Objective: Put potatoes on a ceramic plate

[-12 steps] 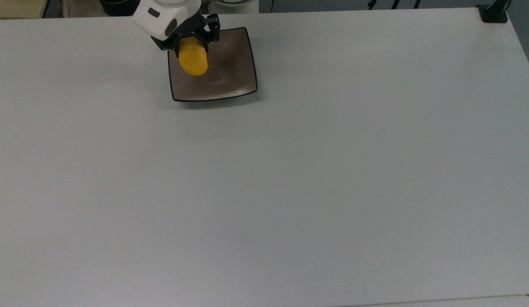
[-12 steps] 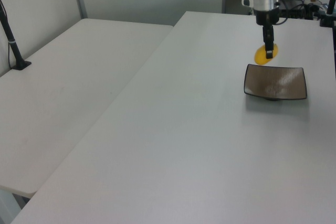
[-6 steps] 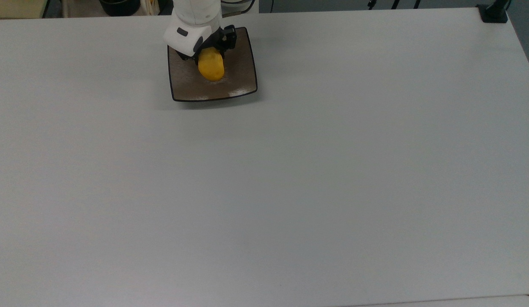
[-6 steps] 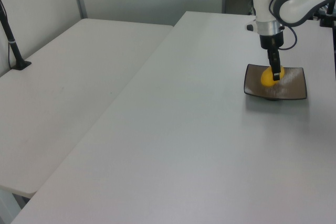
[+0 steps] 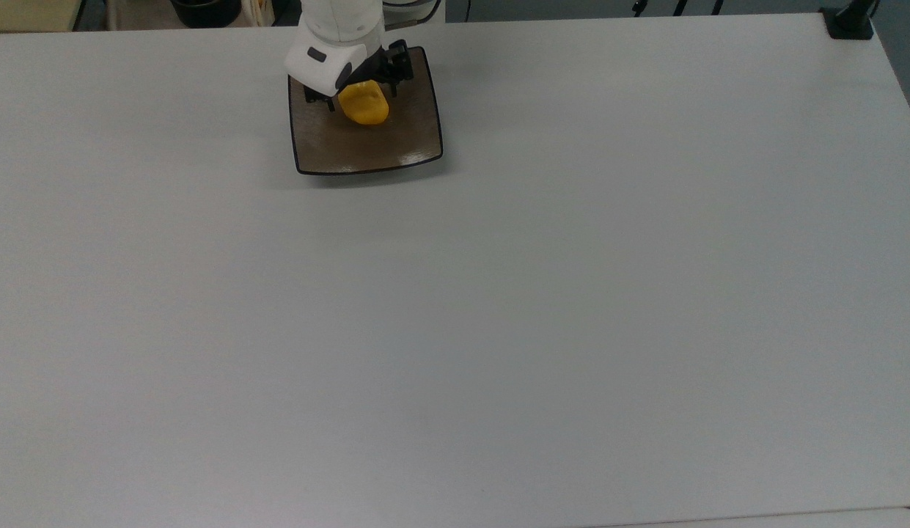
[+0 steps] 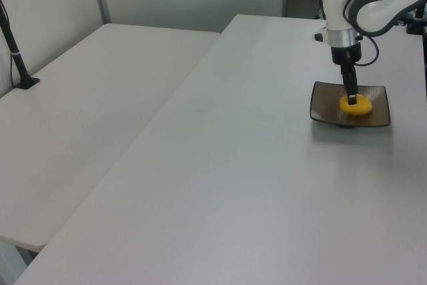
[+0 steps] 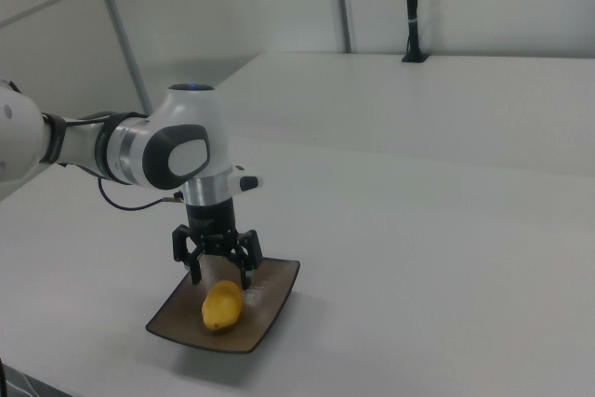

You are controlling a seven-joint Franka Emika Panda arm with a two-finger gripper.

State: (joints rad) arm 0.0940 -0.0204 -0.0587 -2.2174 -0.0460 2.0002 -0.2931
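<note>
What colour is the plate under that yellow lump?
Brown-grey with a thin black rim; the plate shows best in the top view.

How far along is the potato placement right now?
Mostly done: the smooth yellow oval potato lies on the square brown-grey ceramic plate, toward the top view's upper half of it. In hand: the tool hangs open just above the potato, fingers spread to either side. Left: lifting the arm clear of the plate.

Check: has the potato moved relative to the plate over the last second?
Yes. The potato went from over the plate's top-view left edge to lying inside it, under the open gripper.
</note>
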